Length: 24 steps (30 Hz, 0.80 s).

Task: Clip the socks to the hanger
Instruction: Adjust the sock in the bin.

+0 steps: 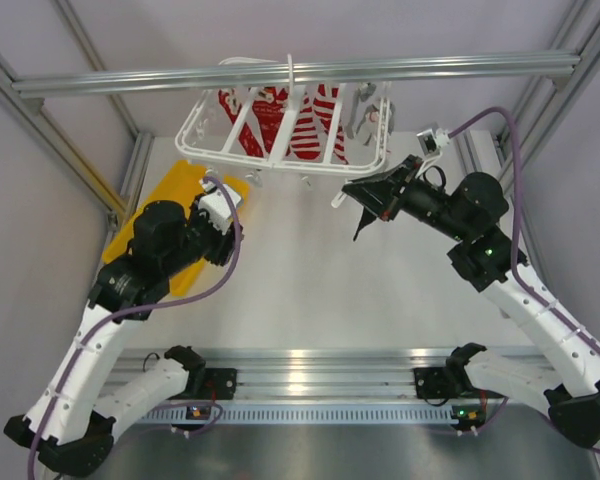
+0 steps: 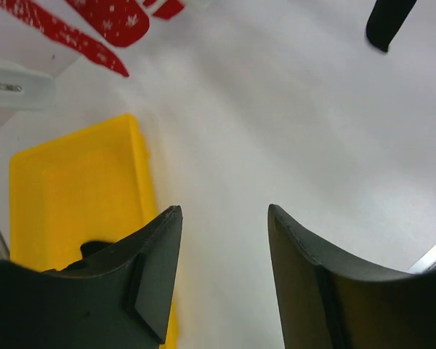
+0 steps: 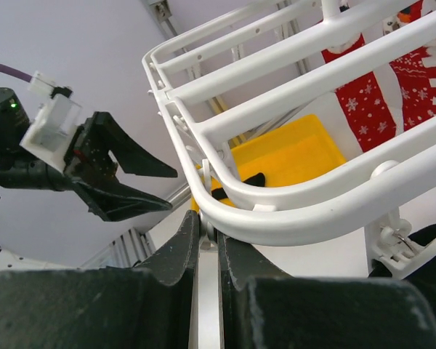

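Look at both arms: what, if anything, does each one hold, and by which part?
The right gripper is shut on a white clip, pinched just under the hanger rim. The left gripper is open and holds nothing.

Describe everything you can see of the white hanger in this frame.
The hanger is a white plastic rectangular rack with a rounded rim, parallel cross bars and small dangling clips. It hangs by its central stem from the metal beam above the table. Red-and-white socks hang beneath it. The right gripper pinches one clip below a rim corner.
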### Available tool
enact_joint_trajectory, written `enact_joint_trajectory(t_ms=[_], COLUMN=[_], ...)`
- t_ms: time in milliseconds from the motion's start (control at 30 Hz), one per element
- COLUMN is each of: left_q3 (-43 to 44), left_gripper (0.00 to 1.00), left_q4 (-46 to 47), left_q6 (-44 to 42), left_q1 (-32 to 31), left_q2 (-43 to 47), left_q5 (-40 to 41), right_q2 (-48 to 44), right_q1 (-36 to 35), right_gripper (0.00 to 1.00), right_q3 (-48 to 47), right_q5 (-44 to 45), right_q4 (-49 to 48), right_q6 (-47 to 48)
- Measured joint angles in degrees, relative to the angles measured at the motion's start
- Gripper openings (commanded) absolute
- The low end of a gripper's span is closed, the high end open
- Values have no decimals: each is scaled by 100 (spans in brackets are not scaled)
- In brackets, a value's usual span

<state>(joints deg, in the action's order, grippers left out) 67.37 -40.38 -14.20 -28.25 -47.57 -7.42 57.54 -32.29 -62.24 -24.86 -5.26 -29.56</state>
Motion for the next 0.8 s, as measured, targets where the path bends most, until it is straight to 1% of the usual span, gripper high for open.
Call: enact_joint_trajectory(t_ms=[67,100,200,267,333,400,433,533,567,667,733,800], left_q3=[66,87,103,101,125,195,227,238,238,330,527,721], left_gripper=[54,51,47,44,40,39,40,44,48,52,56,58], left_q4=[-409,-549,-981,-1185,-1357,-1532,-1576,-1537,-1519,-1497,-1491,-1436], left_q6=[-164,-229,-442,-667,-997,-1314,-1460,-1762,-1904,-2229,-2448,-2614], left_q1=[74,149,695,1370,2269,3095,3445,4072,4249,4642,4817,4922], left_q2=[-232,-363,-898,-1331,-1744,-2190,-2450,-3060,-3263,-3816,-4308,-4736], left_q5=[444,584,813,660,380,175,76,-37,-61,-120,-116,-114], right_q2=[0,7,33,63,90,125,146,157,157,162,164,162], right_q1=[17,26,33,39,46,50,50,59,59,66,72,92], right_gripper=[0,0,0,0,0,0,0,0,0,0,0,0], right_q3=[0,-2,-2,-2,-4,-4,-4,-4,-4,-9,-9,-13], right_q5=[13,22,39,44,4,-20,-39,-72,-74,-63,-42,-26], right_q4=[28,44,59,68,107,179,190,306,321,313,286,256], right_q6=[2,2,4,15,22,39,48,81,98,101,98,101])
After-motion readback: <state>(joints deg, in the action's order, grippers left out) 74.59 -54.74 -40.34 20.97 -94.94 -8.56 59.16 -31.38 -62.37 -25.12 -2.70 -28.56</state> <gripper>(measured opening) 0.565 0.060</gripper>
